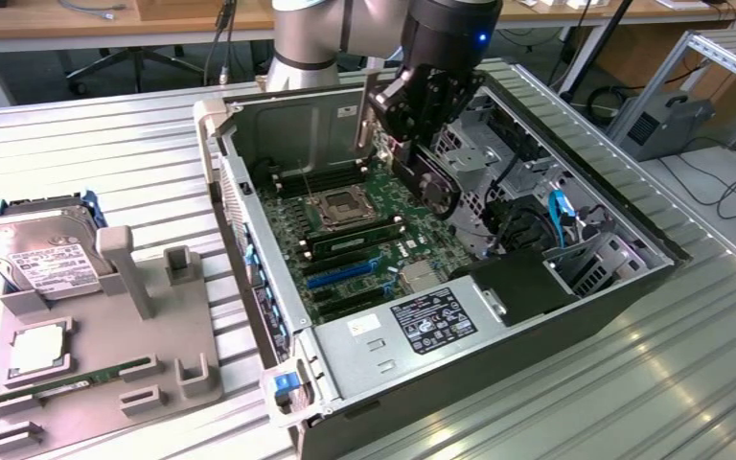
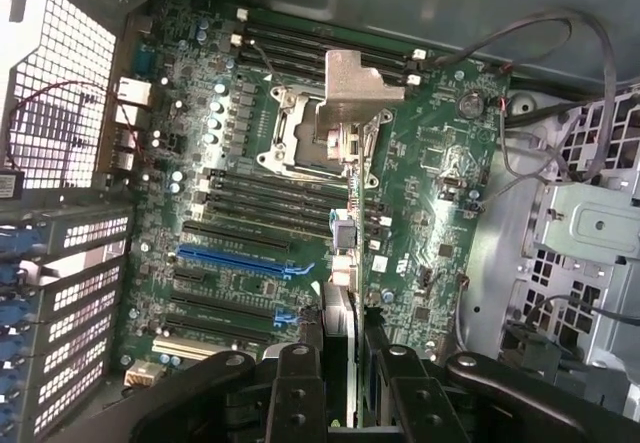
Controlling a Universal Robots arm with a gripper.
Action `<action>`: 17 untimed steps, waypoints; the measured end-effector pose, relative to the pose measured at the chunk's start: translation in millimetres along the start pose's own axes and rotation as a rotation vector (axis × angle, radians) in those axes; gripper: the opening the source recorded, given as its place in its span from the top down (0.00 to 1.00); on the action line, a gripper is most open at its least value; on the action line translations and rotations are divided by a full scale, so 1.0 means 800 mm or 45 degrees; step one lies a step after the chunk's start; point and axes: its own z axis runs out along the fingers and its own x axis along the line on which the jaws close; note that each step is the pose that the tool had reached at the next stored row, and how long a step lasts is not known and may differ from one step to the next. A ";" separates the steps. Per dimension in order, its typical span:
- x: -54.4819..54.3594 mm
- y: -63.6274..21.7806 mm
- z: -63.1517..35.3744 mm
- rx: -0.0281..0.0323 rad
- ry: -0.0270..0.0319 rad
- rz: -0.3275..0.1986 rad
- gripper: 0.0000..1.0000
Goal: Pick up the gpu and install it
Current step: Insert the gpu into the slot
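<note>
Worktop [image 1: 126, 163]: ribbed metal, with the open computer case lying on its side near the middle.
Computer case [image 1: 294, 125]: its walls crowd the arm, so a sideways swing risks clipping the rim or the drive cage.
Motherboard [image 2: 440, 193]: lies bare directly under the load, and a drop or a hard descent could gouge its components.
Hand [image 2: 345, 358]: about half closed, its fingers clamping the gpu by its flat faces. It looks a narrow hold, so the card may pivot or slip.
gpu [image 1: 429, 182]: hangs inside the case clear of the board, bracket end lowest, above the CPU socket [image 2: 310, 133]. Contact there could bend pins.
Blue slot [image 2: 240, 258]: off to one side of the card and not yet lined up. Pressing in skewed could jam the connector.
Cables [image 2: 560, 43]: loose loops near the case wall could snag the card.
</note>
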 end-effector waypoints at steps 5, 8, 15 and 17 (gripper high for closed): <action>0.000 0.000 0.000 -0.0009 0.0002 -0.031 0.74; 0.000 0.000 0.000 -0.0013 0.0003 -0.049 0.74; 0.000 0.000 0.000 -0.0025 0.0007 -0.090 0.74; 0.000 0.000 0.000 -0.0029 0.0008 -0.107 0.74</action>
